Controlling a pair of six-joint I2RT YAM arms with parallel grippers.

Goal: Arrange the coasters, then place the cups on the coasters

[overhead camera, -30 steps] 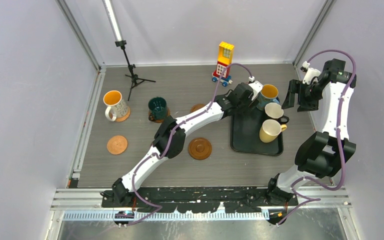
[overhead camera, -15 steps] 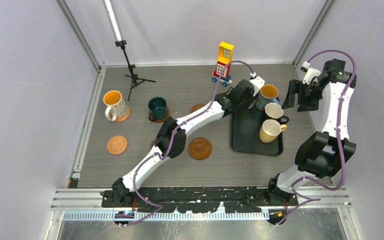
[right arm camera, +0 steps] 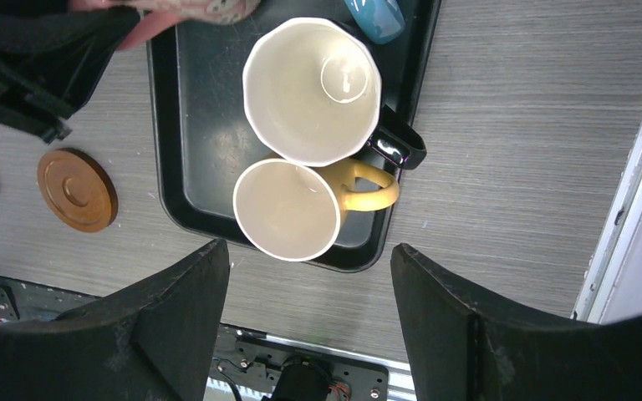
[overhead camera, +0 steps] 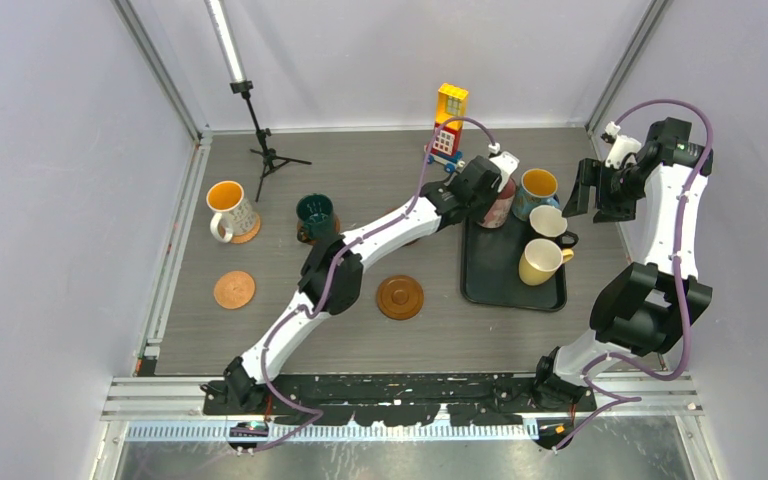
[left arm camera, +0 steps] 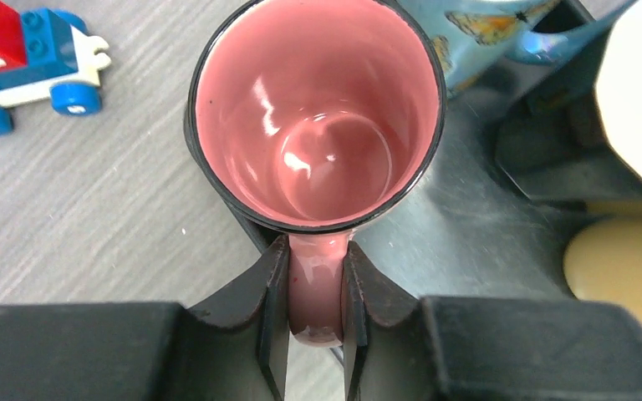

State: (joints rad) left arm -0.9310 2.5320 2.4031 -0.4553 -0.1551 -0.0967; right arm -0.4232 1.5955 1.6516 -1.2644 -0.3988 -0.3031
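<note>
My left gripper point(left arm camera: 316, 292) is shut on the handle of the pink cup point(left arm camera: 318, 125), which sits at the far left corner of the black tray point(overhead camera: 495, 285); in the top view the pink cup point(overhead camera: 499, 205) shows just past the left gripper point(overhead camera: 487, 190). The blue cup point(overhead camera: 538, 188), cream-and-black cup point(right arm camera: 311, 88) and pale yellow cup point(right arm camera: 284, 209) stand on the tray. A white cup point(overhead camera: 228, 208) and a dark green cup point(overhead camera: 315, 215) each rest on a coaster at the left. Two bare coasters point(overhead camera: 234, 289) point(overhead camera: 400, 297) lie nearer. My right gripper point(right arm camera: 309, 251) hangs open and empty, high above the tray.
A yellow-red toy block tower point(overhead camera: 447, 125) on blue wheels stands just behind the pink cup. A black tripod stand point(overhead camera: 260, 140) is at the back left. Walls close in the table on three sides.
The left jaws have closed on the pink cup's handle. The left wrist has drawn a little to the left, and the pink cup now shows beside it. The right arm has not moved.
</note>
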